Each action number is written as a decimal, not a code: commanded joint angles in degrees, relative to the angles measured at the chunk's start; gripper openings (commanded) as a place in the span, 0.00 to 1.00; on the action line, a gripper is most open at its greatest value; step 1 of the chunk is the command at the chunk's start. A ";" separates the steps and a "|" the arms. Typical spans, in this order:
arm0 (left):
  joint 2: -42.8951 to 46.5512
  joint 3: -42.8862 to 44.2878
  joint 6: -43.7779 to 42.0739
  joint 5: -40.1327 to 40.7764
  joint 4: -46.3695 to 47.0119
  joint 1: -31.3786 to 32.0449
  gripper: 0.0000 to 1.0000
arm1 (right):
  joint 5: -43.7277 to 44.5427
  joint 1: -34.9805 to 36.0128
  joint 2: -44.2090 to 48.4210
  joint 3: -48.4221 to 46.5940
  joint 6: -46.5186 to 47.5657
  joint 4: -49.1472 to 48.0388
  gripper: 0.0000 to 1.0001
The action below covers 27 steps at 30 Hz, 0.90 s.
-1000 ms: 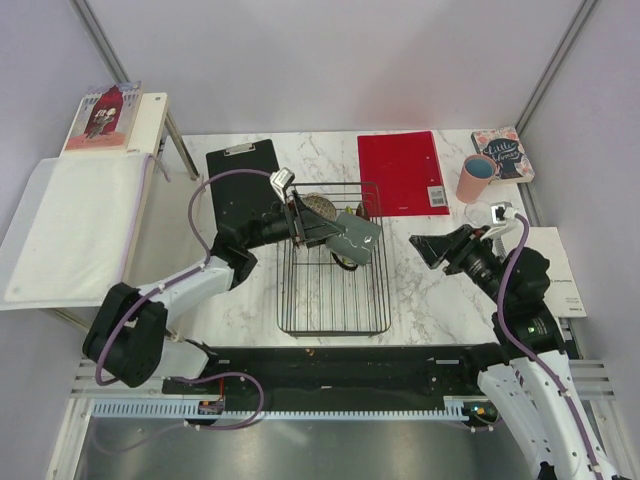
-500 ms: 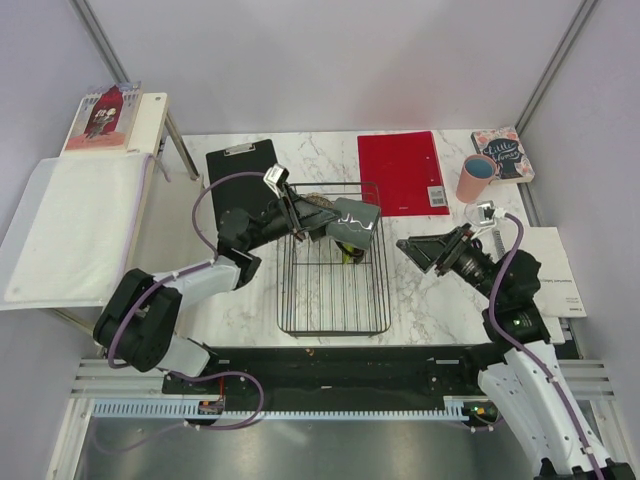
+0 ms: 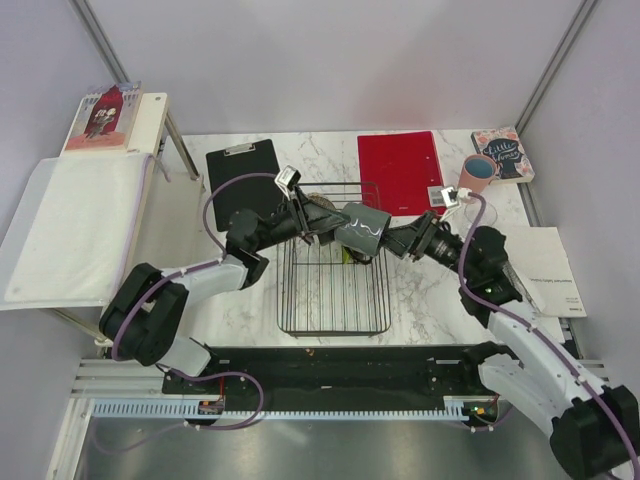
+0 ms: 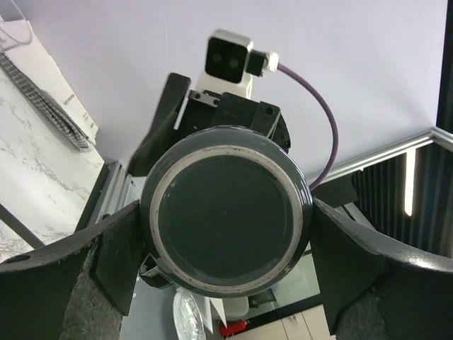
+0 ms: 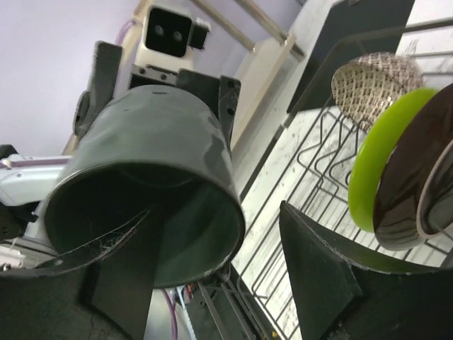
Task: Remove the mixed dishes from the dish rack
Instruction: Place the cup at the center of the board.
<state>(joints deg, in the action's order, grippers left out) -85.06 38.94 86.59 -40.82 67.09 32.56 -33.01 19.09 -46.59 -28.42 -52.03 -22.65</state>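
Lying sideways, the grey mug sits clamped in left end effector.

Quantities: one grey mug, one pink cup, one mesh-patterned bowl, two plates (lime-green plate, dark plate), one dish rack.

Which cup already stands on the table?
The pink cup, upright beside the red folder; the grey mug is held above the dish rack by the left gripper.
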 commanded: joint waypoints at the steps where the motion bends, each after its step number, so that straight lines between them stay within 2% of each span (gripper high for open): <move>1: 0.15 3.69 2.98 0.04 7.35 1.19 0.02 | 3.56 4.72 -4.90 -6.20 4.47 -3.02 0.73; 3: 0.33 3.69 2.97 -0.31 6.92 1.28 0.02 | 5.58 6.30 -5.53 -6.99 6.05 -1.44 0.69; 5: 1.12 3.43 2.45 -0.93 6.48 1.28 0.02 | 7.52 6.40 -5.44 -6.82 6.24 -1.08 0.49; 6: 1.47 3.51 2.01 -1.02 5.26 1.28 0.02 | 8.40 6.40 -5.10 -6.47 6.33 -0.12 0.27; 9: 2.96 3.34 -0.79 -1.28 1.83 1.28 0.02 | 12.26 6.40 -2.55 -6.20 7.46 3.65 0.01; 12: 3.58 3.77 -2.73 -1.54 -1.42 1.28 0.04 | 15.87 6.40 1.92 -6.46 9.05 7.96 0.00; 13: 3.58 3.95 -3.17 -1.81 -2.39 1.28 0.08 | 16.66 6.40 2.81 -6.73 9.40 9.02 0.00; 14: 3.49 4.74 -3.61 -2.24 -3.27 1.28 0.18 | 18.15 6.40 3.69 -7.08 9.75 10.25 0.00; 15: 3.32 5.27 -4.66 -2.51 -4.59 1.19 0.48 | 18.86 6.40 4.48 -8.21 10.19 12.87 0.00; 17: 3.93 7.02 -6.77 -2.95 -12.38 0.85 0.68 | 20.87 6.48 7.12 -9.62 11.25 15.61 0.00; 18: 4.46 7.90 -10.87 -2.69 -16.51 0.67 0.99 | 21.41 6.40 8.17 -11.28 11.68 18.41 0.00; 19: 4.90 10.60 -13.61 -1.56 -28.39 0.41 0.99 | 22.11 6.48 10.01 -12.17 12.12 19.65 0.00; 21: 6.04 14.04 -22.37 0.90 -39.35 -0.12 0.99 | 24.04 6.40 12.38 -15.32 13.27 24.03 0.00; 22: 6.22 16.84 -24.43 4.22 -48.10 -0.56 0.99 | 24.49 6.40 12.92 -16.48 13.97 25.54 0.00; 26: 5.87 20.03 -27.44 8.03 -55.46 -2.84 0.99 | 26.76 6.40 14.59 -21.84 16.52 31.96 0.00; 27: 5.78 20.56 -27.96 8.73 -57.05 -3.20 0.99 | 31.65 6.31 14.51 -24.20 16.78 36.50 0.00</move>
<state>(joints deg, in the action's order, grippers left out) -80.66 55.86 68.23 -37.60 26.41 31.18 -10.28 25.34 -34.26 -43.51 -37.71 8.47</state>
